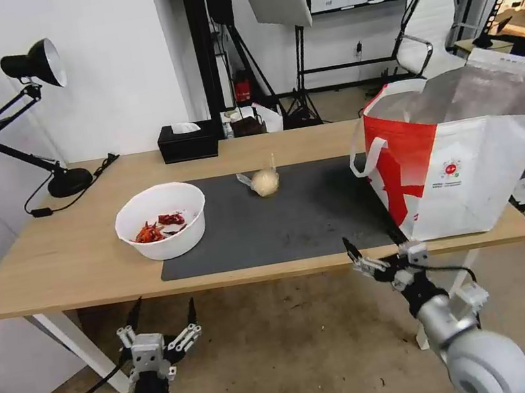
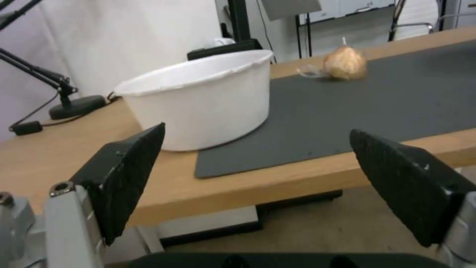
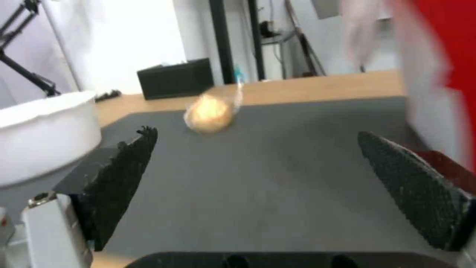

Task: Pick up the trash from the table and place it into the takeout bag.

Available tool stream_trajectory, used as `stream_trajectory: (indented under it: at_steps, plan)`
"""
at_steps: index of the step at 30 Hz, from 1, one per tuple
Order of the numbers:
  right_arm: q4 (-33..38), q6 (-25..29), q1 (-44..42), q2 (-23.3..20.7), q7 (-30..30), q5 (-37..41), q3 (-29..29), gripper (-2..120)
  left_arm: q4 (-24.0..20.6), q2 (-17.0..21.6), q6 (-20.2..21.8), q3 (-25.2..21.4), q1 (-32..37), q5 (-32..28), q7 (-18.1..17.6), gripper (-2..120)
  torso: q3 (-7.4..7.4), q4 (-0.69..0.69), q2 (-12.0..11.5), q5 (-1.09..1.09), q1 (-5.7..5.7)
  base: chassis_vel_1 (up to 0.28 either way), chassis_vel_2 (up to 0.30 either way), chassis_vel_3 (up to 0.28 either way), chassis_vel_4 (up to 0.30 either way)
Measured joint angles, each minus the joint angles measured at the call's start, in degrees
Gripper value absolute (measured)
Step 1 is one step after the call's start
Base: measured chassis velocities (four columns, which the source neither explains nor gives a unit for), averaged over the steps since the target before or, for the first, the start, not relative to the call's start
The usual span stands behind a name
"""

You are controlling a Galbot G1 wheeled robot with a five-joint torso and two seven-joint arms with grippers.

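Note:
On the light-wood table, a white bowl of red chillies stands at the left end of the dark grey mat. A beige ball in clear wrap lies near the mat's far edge. The takeout bag, white with a red side panel, stands open at the table's right end. My left gripper is open just in front of the table's front edge, facing the bowl and the ball. My right gripper is open at the front edge, close beside the bag, with the ball ahead of it.
A black desk lamp stands at the far left corner, its cable trailing on the wood. A black tissue box sits at the back edge. A white chair and stands fill the room behind. Cables lie on the floor.

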Motion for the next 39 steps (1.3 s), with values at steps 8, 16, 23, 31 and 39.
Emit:
stream_trajectory:
  at_steps: [8, 16, 23, 31, 39]
  plan:
    - [-17.9, -3.2, 29.3, 3.8, 3.1, 6.4, -19.2, 100, 1.0, -0.7, 0.2, -0.4, -0.6, -0.5, -0.1, 100, 0.01, 0.00, 0.0, -0.02, 0.01, 0.000, 0.000, 0.000, 0.000]
    - [-36.7, -6.9, 46.8, 14.1, 4.5, 7.9, -28.7, 100, 2.6, -1.4, 0.2, -1.1, -0.9, -0.6, -0.2, 100, 0.00, 0.03, 0.0, -0.03, 0.01, 0.000, 0.000, 0.000, 0.000]
    - [-58.1, -17.0, 58.8, 28.3, 3.8, 4.6, -32.6, 100, 4.0, -1.0, 0.2, -2.1, -1.3, -1.7, -0.4, 100, 0.00, 0.02, 0.0, -0.05, 0.01, 0.000, 0.000, 0.000, 0.000]
    - [-64.9, -22.3, 60.7, 34.9, 7.3, 0.3, -31.3, 100, 4.3, -1.0, -0.1, -2.7, -1.1, -2.2, -0.4, 100, -0.01, 0.02, 0.0, -0.04, 0.01, 0.000, 0.000, 0.000, 0.000]
    - [-62.9, -22.9, 58.7, 34.2, 10.4, -0.5, -31.2, 100, 4.3, -0.8, -0.4, -2.9, -0.8, -2.5, -0.4, 100, -0.01, 0.00, 0.0, -0.03, 0.00, 0.000, 0.000, 0.000, 0.000]
